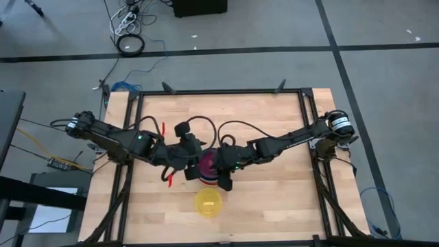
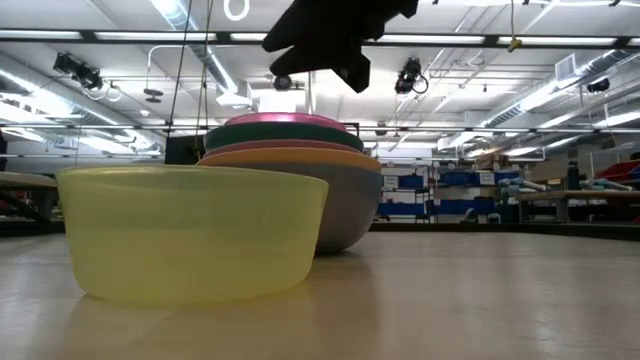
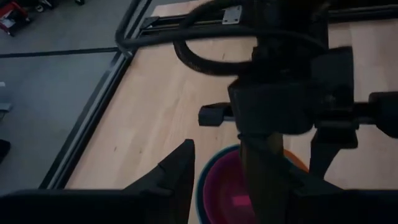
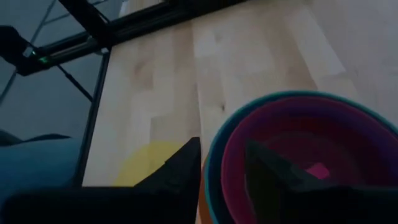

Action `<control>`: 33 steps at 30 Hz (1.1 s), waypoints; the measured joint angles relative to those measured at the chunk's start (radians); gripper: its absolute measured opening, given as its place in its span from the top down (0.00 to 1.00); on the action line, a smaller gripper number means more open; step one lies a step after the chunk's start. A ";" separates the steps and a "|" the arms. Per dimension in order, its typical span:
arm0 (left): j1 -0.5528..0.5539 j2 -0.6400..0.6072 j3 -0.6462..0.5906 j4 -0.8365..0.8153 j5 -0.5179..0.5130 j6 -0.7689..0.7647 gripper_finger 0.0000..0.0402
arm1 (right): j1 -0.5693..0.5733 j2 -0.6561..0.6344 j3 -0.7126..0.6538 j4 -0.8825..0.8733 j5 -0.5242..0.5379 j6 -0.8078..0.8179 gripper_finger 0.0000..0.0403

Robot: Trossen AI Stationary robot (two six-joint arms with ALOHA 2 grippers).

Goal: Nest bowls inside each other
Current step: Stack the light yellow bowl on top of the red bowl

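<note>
A stack of nested bowls (image 1: 208,169) stands mid-table on its wide grey-blue bottom bowl (image 2: 350,215). Above that come orange, pink and teal rims, and a magenta bowl (image 4: 292,149) sits on top. A single yellow bowl (image 1: 208,202) stands upright on the table near the front edge. My right gripper (image 4: 222,167) hovers open over the stack's rim, one finger above the magenta bowl's hollow and the other outside the teal rim (image 4: 208,165). My left gripper (image 1: 189,152) waits open, higher up at the stack's left side.
Black frame rails (image 1: 302,110) run along the far, left and right sides of the wooden table (image 1: 274,199). Bare wood lies to the right of the stack and in front of it beside the yellow bowl. Both arms cross above the table's middle.
</note>
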 joint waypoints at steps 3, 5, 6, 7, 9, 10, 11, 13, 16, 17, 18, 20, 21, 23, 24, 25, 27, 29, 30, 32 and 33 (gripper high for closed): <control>-0.002 0.000 0.000 -0.035 0.001 -0.030 0.66 | -0.002 -0.001 0.000 -0.007 0.005 0.000 0.73; -0.009 0.000 0.000 -0.073 0.003 -0.057 0.66 | -0.002 -0.010 0.000 -0.029 0.031 -0.005 0.74; -0.013 0.000 0.000 -0.098 0.005 -0.069 0.66 | -0.002 -0.018 0.000 -0.032 0.053 -0.011 0.74; -0.021 0.000 0.000 -0.126 0.009 -0.087 0.66 | -0.002 -0.030 0.000 -0.049 0.078 -0.017 0.75; -0.035 0.000 -0.001 -0.181 0.049 -0.109 0.66 | -0.002 -0.053 0.000 -0.092 0.135 -0.019 0.75; -0.045 0.000 -0.009 -0.190 0.080 -0.113 0.66 | -0.002 -0.066 0.000 -0.127 0.169 -0.019 0.75; -0.053 -0.001 -0.023 -0.190 0.111 -0.115 0.66 | -0.002 -0.080 0.000 -0.164 0.205 -0.019 0.76; -0.072 0.000 -0.056 -0.190 0.152 -0.135 0.66 | -0.001 -0.120 0.000 -0.235 0.279 -0.016 0.76; -0.098 0.000 -0.115 -0.188 0.191 -0.215 0.66 | 0.010 -0.194 0.000 -0.354 0.384 0.015 0.76; -0.105 0.000 -0.138 -0.188 0.207 -0.254 0.66 | 0.016 -0.219 0.000 -0.407 0.417 0.032 0.76; -0.111 0.000 -0.160 -0.188 0.225 -0.300 0.66 | 0.025 -0.244 0.000 -0.450 0.446 0.047 0.76; -0.122 0.002 -0.200 -0.183 0.239 -0.427 0.66 | 0.040 -0.296 0.000 -0.534 0.494 0.086 0.76; -0.124 0.002 -0.218 -0.165 0.239 -0.502 0.66 | 0.048 -0.322 0.000 -0.570 0.514 0.108 0.76; -0.126 0.001 -0.251 -0.107 0.237 -0.660 0.66 | 0.062 -0.362 0.000 -0.637 0.542 0.150 0.76; -0.125 0.001 -0.266 -0.076 0.236 -0.719 0.66 | 0.066 -0.379 0.000 -0.659 0.552 0.167 0.76; -0.125 0.001 -0.279 -0.045 0.239 -0.757 0.66 | 0.070 -0.392 0.000 -0.680 0.562 0.183 0.76; -0.125 0.001 -0.294 0.034 0.266 -0.794 0.66 | 0.078 -0.413 0.000 -0.707 0.572 0.205 0.76; -0.125 0.008 -0.305 0.066 0.295 -0.829 0.66 | 0.085 -0.421 0.000 -0.722 0.573 0.218 0.76; -0.126 0.015 -0.309 0.069 0.302 -0.845 0.66 | 0.088 -0.421 0.000 -0.728 0.573 0.219 0.76; -0.126 0.039 -0.313 0.069 0.315 -0.874 0.66 | 0.094 -0.420 0.000 -0.732 0.572 0.219 0.76; -0.126 0.054 -0.315 0.066 0.326 -0.888 0.66 | 0.095 -0.417 0.000 -0.731 0.572 0.219 0.76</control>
